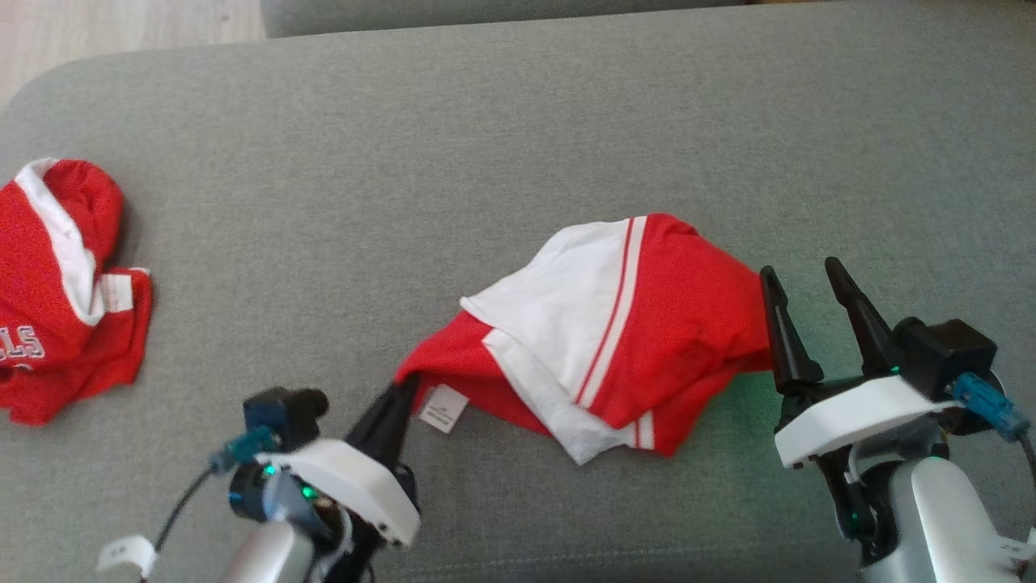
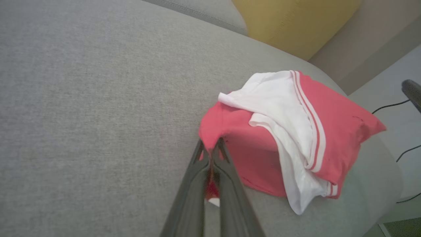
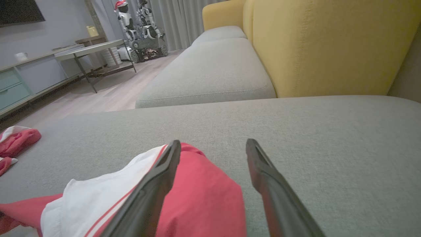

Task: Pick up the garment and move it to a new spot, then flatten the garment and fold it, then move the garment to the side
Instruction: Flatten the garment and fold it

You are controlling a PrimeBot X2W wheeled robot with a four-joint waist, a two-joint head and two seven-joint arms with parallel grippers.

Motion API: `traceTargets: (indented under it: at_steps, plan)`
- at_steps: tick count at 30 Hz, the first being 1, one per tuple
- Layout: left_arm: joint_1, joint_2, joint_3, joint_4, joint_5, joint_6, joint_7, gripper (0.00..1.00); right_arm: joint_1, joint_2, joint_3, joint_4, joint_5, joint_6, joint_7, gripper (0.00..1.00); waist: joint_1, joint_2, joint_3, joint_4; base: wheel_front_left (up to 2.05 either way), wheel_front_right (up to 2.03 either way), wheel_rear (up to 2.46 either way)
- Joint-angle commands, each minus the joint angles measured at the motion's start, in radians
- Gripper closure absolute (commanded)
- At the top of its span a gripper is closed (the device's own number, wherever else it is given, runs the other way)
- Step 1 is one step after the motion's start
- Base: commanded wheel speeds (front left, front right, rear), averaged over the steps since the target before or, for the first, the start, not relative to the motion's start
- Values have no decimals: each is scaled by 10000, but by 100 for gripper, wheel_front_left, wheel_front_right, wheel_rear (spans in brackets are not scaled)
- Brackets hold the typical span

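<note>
My left gripper (image 1: 402, 395) pinches the red-and-white jersey (image 1: 672, 308) at 8 o'clock, I reckon for dragging aside; right gripper (image 1: 800, 270) gapes at 3 o'clock.

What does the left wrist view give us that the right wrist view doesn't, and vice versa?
Left wrist view: the left gripper shut on a red corner of the garment, a white label just below the pinch, cables off to the right. Right wrist view: the right gripper open at the garment's red edge; a second red garment far left; a table and wood floor beyond. Both: the red-and-white garment, the grey cushion under it, the yellow backrest.
</note>
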Motion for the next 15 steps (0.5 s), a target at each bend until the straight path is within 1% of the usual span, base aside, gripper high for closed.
traceTargets:
  at_steps: [1, 3, 4, 7, 8, 9, 10, 13, 15]
  plan:
    - [-694, 122, 502, 22, -45, 31, -119, 100, -232, -22, 260, -366, 76, -7, -14, 0, 0, 0, 70, -118, 0, 0, 0]
    - [-1014, 116, 689, 601, -162, 6, -222, 100, -258, -25, 271, -367, 95, -7, -19, 0, 0, 0, 139, -228, 0, 0, 0]
    - [-1014, 116, 689, 601, -162, 6, -222, 100, -258, -25, 271, -367, 95, -7, -19, 0, 0, 0, 139, -228, 0, 0, 0]
    - [-1485, 74, 860, 1503, -332, -68, -262, 100, -312, -20, 287, -346, 119, -7, -57, 0, 0, 0, 275, -381, 0, 0, 0]
    - [-1638, 101, 866, 1801, -324, -92, -244, 86, -342, -17, 305, -332, 128, -7, -70, 0, 0, 0, 316, -430, 0, 0, 0]
    - [-1790, 121, 888, 2048, -288, -84, -308, 38, -370, -13, 327, -320, 139, -7, -83, 0, 0, 0, 359, -474, 0, 0, 0]
    - [-1928, 134, 913, 2264, -237, -62, -421, 0, -395, -8, 347, -307, 151, -7, -97, 0, 0, 0, 390, -512, 0, 0, 0]
    - [-2231, 185, 887, 2732, 16, 13, -817, 0, -455, 3, 371, -272, 169, -7, -137, 0, 0, 0, 467, -585, 0, 0, 0]
    - [-2376, 315, 819, 2924, 369, 187, -1189, 0, -477, 9, 365, -241, 168, -7, -163, 0, 0, 0, 480, -597, 0, 0, 0]
